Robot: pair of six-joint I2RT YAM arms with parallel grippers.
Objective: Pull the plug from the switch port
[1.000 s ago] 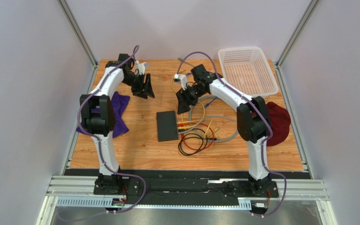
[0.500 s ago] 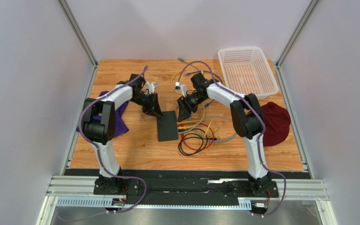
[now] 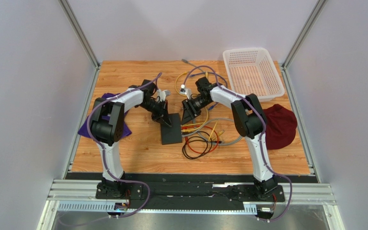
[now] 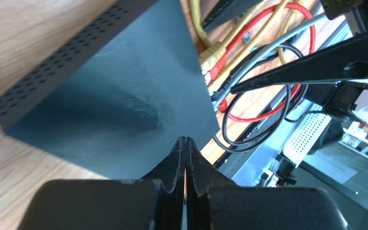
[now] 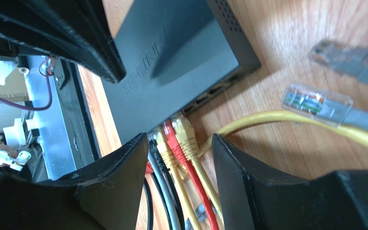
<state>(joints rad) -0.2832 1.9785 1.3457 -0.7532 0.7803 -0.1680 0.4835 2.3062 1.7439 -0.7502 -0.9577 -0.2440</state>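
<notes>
The switch is a flat black box lying mid-table, also seen in the left wrist view and the right wrist view. Several plugs sit side by side in its right edge: a yellow plug, a red plug, another yellow one and a grey one beside it. My left gripper is shut with nothing in it, its tips at the switch's top face near the back corner. My right gripper stands open, its fingers on either side of the row of plugs without touching them.
Black, red, yellow and grey cables coil right of the switch. A loose grey plug lies on the wood near the right fingers. A white basket stands at the back right, with a dark red cloth at the right and a purple cloth at the left.
My left arm swung forward from the back of the table onto the switch and its jaws shut. My right gripper moved down to the plugs and its jaws narrowed a little.
</notes>
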